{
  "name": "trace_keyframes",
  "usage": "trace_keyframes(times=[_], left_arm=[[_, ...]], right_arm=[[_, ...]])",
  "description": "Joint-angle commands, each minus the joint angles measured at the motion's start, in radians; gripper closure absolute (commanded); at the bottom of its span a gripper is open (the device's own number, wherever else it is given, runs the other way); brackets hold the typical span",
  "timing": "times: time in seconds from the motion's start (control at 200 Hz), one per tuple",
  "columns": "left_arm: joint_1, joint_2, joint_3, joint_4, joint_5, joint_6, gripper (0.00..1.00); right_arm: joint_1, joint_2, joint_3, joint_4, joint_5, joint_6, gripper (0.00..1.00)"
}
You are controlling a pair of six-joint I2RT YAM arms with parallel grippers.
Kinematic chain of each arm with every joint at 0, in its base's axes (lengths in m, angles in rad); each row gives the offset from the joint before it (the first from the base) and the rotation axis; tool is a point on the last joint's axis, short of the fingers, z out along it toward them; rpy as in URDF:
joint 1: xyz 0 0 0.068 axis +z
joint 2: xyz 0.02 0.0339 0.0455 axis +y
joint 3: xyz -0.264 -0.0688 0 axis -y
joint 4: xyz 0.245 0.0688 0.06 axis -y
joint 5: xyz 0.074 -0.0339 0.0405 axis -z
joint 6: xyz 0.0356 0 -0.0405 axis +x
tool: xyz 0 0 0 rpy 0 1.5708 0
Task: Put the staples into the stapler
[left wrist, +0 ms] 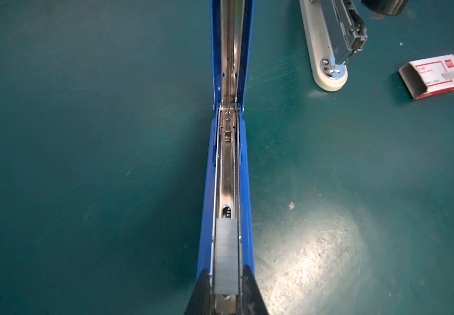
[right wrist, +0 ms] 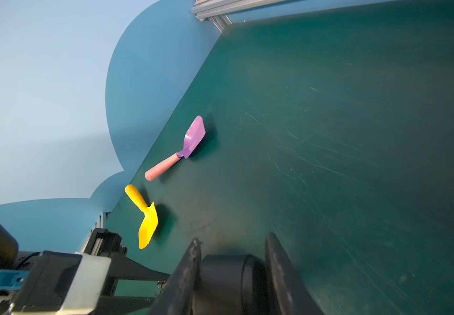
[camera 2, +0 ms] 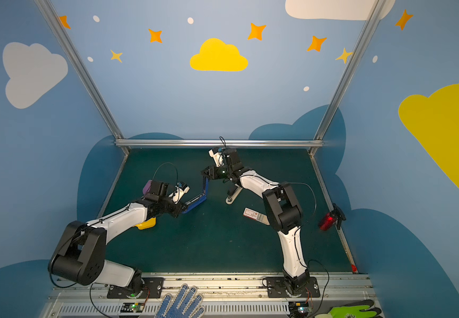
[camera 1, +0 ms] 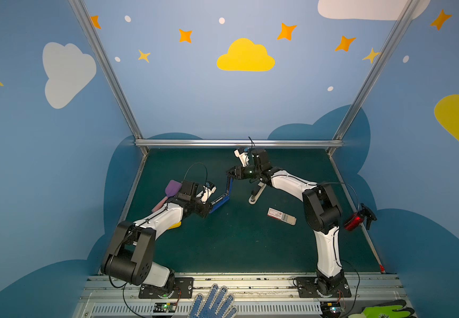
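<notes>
A blue stapler [camera 1: 220, 201] [camera 2: 195, 200] stands hinged open on the green mat. My left gripper [camera 1: 209, 209] [left wrist: 226, 268] is shut on the front end of its base. In the left wrist view a silver strip of staples [left wrist: 226, 253] lies in the metal channel between the fingers. The stapler's lid points up, and my right gripper [camera 1: 229, 173] [right wrist: 234, 240] is shut on its black tip. The white staples box [camera 1: 281, 216] [camera 2: 255, 214] [left wrist: 438, 76] lies to the right, its inner tray slid partly out.
A beige stapler [camera 1: 257, 194] [left wrist: 329, 54] lies open under the right arm. A purple trowel [right wrist: 193, 136] and a yellow trowel [right wrist: 148, 223] lie by the left wall. A red device [camera 1: 353, 221] sits on the right edge. Gloves [camera 1: 214, 301] lie on the front rail.
</notes>
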Motion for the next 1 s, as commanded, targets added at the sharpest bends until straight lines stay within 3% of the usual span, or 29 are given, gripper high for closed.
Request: trace_keyframes(times=[0.0, 0.546, 0.997], left_arm=[[-0.009, -0.016, 0.006, 0.08, -0.011, -0.008, 0.96], [-0.014, -0.013, 0.006, 0.074, -0.016, -0.008, 0.96], [-0.014, -0.039, -0.005, 0.1, -0.043, -0.022, 0.96]], right_arm=[[0.085, -0.043, 0.0, -0.06, -0.107, 0.049, 0.66], [0.118, -0.025, 0.012, -0.092, -0.05, 0.104, 0.54], [0.102, -0.018, -0.04, -0.015, -0.089, 0.184, 0.56]])
